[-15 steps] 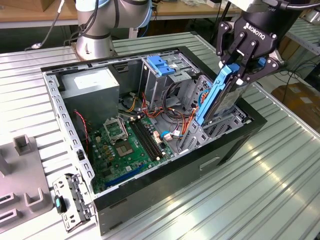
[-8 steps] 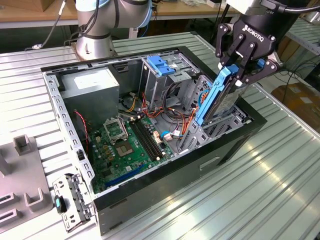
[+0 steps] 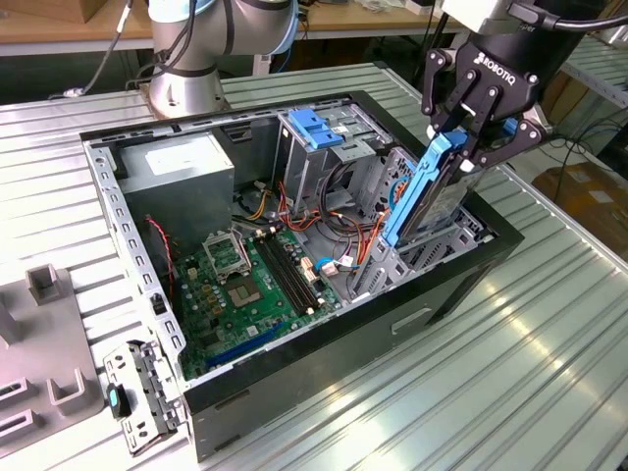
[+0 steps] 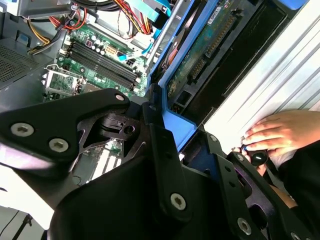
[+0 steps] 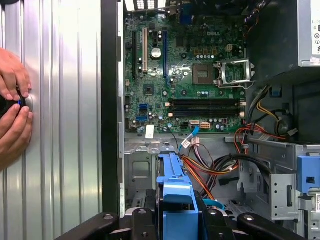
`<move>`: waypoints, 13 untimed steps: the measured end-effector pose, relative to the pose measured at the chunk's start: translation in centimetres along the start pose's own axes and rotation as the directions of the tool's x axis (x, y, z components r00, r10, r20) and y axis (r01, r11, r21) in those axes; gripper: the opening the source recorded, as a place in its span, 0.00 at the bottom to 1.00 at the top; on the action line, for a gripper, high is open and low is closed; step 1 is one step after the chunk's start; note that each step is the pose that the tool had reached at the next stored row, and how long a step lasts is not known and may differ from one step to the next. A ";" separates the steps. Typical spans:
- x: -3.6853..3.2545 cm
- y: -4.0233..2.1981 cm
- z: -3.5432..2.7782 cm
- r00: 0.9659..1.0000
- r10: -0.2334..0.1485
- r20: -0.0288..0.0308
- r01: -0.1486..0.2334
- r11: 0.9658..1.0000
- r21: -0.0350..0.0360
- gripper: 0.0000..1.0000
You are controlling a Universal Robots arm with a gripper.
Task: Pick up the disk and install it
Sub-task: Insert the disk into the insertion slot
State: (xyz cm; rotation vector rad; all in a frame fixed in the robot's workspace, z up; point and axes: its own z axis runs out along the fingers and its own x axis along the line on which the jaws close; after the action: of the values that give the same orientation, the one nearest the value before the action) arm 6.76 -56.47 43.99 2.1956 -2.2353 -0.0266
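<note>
Above the open computer case (image 3: pixel 294 363), in the exterior view, we see the gripper (image 3: pixel 466 147) with its fingers closed tight on the upper end of the disk (image 3: pixel 427 191). The disk is a flat silver-metal slab edged by a blue plastic carrier. It hangs steeply tilted, and its lower end dips into the drive bay at the case's end on the exterior view's right; whether it touches the bay we cannot tell. Inside the case lie a green motherboard (image 3: pixel 245 285), a grey power supply (image 3: pixel 177 172) and a metal cage with a blue top (image 3: pixel 314 128). The case sits on a ribbed metal table (image 3: pixel 510 373). The arm's base (image 3: pixel 186 69) stands behind it, a wooden bench runs along the back, and a cardboard box (image 3: pixel 579 186) sits off the exterior view's right.

In the second wrist view, the disk's green circuit-board underside (image 4: pixel 200 55) shows inside the blue frame, with black fingers (image 4: pixel 160 145) pressed against the carrier. 2 hands hold a small black object at the table.

In the first wrist view, the blue carrier (image 5: pixel 175 200) sits between the black fingers above the bay, the motherboard lies beyond it, and 2 hands (image 5: pixel 12 110) hold a small dark round object on the table beside the case.
</note>
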 end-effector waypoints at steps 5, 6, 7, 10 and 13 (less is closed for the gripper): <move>0.01 0.00 0.10 1.000 0.000 0.000 0.000 1.000 0.000 0.37; 0.01 0.00 0.11 1.000 0.000 0.000 0.000 1.000 0.000 0.37; 0.01 0.00 0.11 1.000 0.000 0.000 0.000 1.000 0.000 0.37; 0.01 -0.01 0.27 1.000 0.000 0.000 0.000 1.000 0.000 0.37; 0.01 -0.01 0.48 1.000 0.000 0.000 0.000 1.000 0.001 0.37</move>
State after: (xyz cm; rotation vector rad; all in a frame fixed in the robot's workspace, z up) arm 6.76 -56.48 43.51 2.1963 -2.2358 -0.0263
